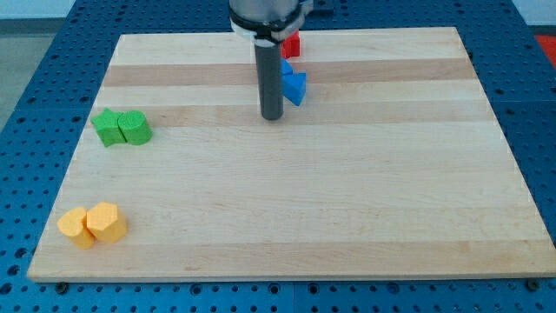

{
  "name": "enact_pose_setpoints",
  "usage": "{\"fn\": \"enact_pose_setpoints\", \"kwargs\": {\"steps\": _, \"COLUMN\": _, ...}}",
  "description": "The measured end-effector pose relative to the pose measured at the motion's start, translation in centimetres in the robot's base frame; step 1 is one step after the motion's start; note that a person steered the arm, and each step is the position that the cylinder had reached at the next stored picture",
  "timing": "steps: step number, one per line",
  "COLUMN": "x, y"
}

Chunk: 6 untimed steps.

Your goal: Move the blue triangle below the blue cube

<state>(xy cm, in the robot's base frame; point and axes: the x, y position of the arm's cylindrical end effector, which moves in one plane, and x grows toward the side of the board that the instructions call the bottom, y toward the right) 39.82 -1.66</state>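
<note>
The dark rod comes down from the view's top, and my tip rests on the wooden board. The blue triangle lies just to the right of the rod, a little above the tip. The blue cube shows only as a sliver above the triangle, touching it; the rod hides most of it. I cannot tell whether the rod touches the triangle.
A red block sits above the blue cube, partly hidden by the arm. Two green blocks sit side by side at the view's left. Two orange blocks sit together at the bottom left.
</note>
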Motion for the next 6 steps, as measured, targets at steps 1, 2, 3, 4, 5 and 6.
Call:
{"fn": "enact_pose_setpoints", "kwargs": {"steps": 1, "x": 0.6, "y": 5.3}}
{"fn": "enact_pose_setpoints", "kwargs": {"steps": 2, "x": -0.4, "y": 9.5}}
{"fn": "enact_pose_setpoints", "kwargs": {"steps": 3, "x": -2.4, "y": 9.8}}
{"fn": "enact_pose_setpoints", "kwargs": {"steps": 4, "x": -3.5, "y": 8.3}}
{"fn": "enact_pose_setpoints", "kwargs": {"steps": 5, "x": -3.6, "y": 5.8}}
{"fn": "enact_pose_setpoints", "kwargs": {"steps": 6, "x": -3.6, "y": 4.0}}
